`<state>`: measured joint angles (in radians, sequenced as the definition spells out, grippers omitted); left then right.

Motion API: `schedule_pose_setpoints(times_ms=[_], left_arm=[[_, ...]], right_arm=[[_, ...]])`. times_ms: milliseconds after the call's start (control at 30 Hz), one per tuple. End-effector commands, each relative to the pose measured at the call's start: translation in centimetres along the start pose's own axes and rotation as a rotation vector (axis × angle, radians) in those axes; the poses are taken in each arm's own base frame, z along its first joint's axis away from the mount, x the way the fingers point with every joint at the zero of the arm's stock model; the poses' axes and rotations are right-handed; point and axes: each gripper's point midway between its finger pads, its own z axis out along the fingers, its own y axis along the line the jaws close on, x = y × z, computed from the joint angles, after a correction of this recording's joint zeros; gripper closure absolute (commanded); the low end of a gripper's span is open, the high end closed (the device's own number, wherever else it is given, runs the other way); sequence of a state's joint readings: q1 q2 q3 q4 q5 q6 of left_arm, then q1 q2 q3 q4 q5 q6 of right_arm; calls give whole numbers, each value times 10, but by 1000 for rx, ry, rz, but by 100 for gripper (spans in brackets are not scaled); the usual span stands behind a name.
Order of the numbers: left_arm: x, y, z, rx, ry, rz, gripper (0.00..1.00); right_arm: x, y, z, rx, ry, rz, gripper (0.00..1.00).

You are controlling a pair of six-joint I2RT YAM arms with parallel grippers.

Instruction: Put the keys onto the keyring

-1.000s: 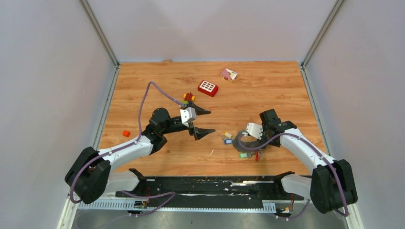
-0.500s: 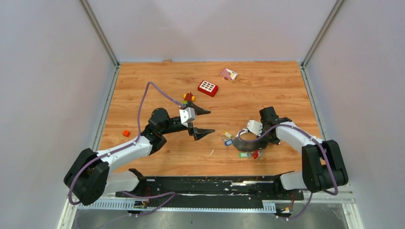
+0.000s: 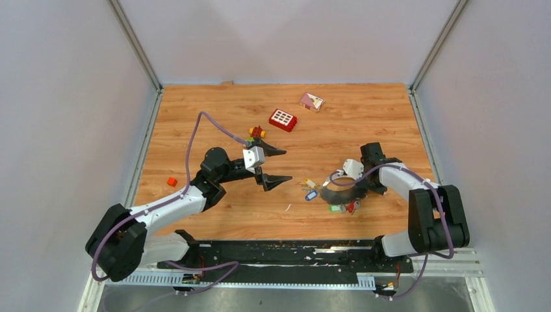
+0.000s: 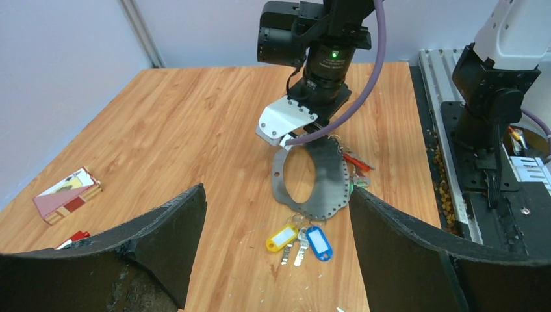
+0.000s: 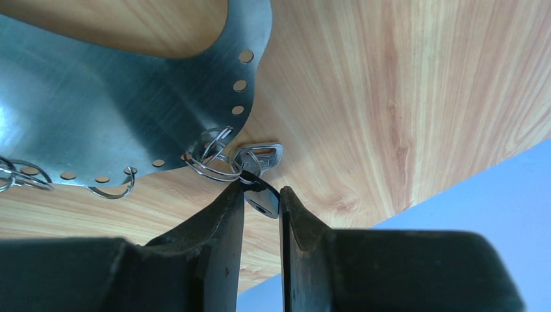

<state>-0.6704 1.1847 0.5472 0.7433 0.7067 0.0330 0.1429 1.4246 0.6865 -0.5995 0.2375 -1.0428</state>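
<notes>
The keyring [image 3: 333,193] is a flat grey metal hoop with holes along its edge, lying right of centre; it also shows in the left wrist view [image 4: 325,185] and the right wrist view [image 5: 97,117]. Keys with yellow [image 4: 282,237] and blue [image 4: 318,242] tags hang from its near-left edge. Green [image 3: 333,208] and red [image 3: 351,207] tagged keys lie at its near side. My right gripper [image 5: 261,195] is shut on a key [image 5: 260,158] that a small wire ring joins to the hoop. My left gripper [image 3: 286,164] is open and empty, left of the keys.
A red brick with white squares [image 3: 283,119] and a pink card box [image 3: 311,101] lie at the back. A red-yellow-green block toy [image 3: 257,132] sits behind my left gripper. A small red cube [image 3: 171,181] lies at the left.
My right wrist has swung right and back, and its elbow has folded in. The hoop and its keys have shifted a little right with it. The left arm has not moved.
</notes>
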Motion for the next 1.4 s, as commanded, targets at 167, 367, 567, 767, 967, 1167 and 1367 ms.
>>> schedule_pose_setpoints(times_ms=[167, 367, 567, 767, 967, 1167, 1367], left_arm=[[-21, 4, -1, -4, -50, 67, 12], [-20, 4, 0, -4, -46, 67, 12], [-19, 4, -1, -7, -44, 70, 12], [-23, 13, -3, -63, -50, 87, 12], [-24, 39, -8, -210, -24, 95, 8], [-20, 84, -26, -464, 66, 113, 0], [-23, 131, -61, -760, 142, 118, 0]], right_arm=[[16, -27, 1, 57, 19, 62, 75], [22, -32, 0, 58, 18, 95, 66], [16, -41, -7, 60, -19, 135, 52], [6, -46, -21, 51, -80, 151, 42], [10, -48, -33, 44, -108, 181, 29], [-19, -50, -66, -9, -280, 223, 4], [-71, -79, -126, -5, -587, 354, 0]])
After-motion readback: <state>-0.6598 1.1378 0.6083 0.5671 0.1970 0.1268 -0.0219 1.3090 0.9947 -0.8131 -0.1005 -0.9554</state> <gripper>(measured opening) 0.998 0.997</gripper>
